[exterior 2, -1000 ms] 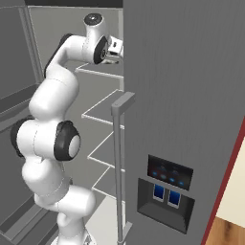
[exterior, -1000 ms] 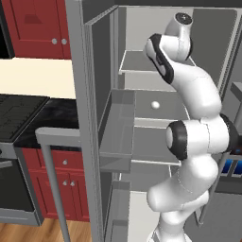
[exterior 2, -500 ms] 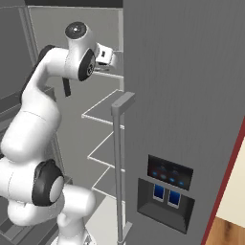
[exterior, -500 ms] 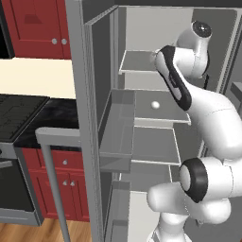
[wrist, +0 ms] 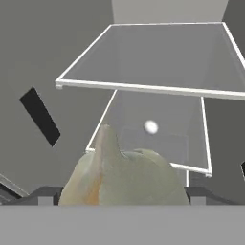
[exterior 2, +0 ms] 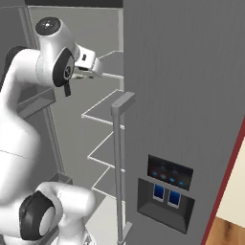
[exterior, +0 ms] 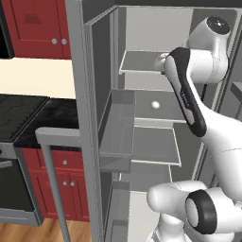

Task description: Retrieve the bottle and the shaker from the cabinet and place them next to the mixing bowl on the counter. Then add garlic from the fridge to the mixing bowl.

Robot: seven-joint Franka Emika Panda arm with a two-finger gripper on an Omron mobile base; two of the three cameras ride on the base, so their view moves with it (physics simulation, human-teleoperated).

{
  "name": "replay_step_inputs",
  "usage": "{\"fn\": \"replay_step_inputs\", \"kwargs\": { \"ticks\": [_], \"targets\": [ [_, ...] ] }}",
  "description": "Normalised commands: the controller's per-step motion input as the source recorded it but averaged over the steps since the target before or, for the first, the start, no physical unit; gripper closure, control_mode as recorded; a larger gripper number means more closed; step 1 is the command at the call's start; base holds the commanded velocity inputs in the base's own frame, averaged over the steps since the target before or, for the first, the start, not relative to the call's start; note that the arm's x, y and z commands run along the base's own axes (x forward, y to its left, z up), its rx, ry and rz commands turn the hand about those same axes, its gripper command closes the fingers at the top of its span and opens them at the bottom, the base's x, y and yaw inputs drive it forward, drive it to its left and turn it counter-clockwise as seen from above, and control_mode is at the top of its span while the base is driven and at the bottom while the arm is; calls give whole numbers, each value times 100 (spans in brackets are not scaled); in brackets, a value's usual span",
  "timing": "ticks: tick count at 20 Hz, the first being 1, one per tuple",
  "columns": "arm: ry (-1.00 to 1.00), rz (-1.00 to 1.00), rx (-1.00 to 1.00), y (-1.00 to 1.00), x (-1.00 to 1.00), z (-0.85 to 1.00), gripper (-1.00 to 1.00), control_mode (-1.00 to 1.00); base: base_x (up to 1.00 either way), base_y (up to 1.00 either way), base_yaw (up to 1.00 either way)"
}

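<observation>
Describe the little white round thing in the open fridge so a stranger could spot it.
Look into the open grey fridge, at the second shelf down of those in sight. The small white ball lies there on the grey surface. It is smooth and round, far smaller than the lumpy, pointed garlic bulb close before the hand camera.
</observation>
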Motion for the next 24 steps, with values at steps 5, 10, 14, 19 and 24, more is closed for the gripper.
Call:
{"fn": "replay_step_inputs", "kwargs": {
  "ticks": [5, 10, 14, 19, 24],
  "targets": [
    [6, 0, 0, 4, -100, -3, 100, -100, 0, 0, 0],
    [18, 0, 0, 0, -100, -12, 100, -100, 0, 0, 0],
    [16, 0, 0, 0, -80, -64, 100, -100, 0, 0, 0],
    [8, 1, 0, 10, -52, -30, 100, -100, 0, 0, 0],
    [0, 0, 0, 2, -17, 0, 100, -100, 0, 0, 0]
  ]
}}
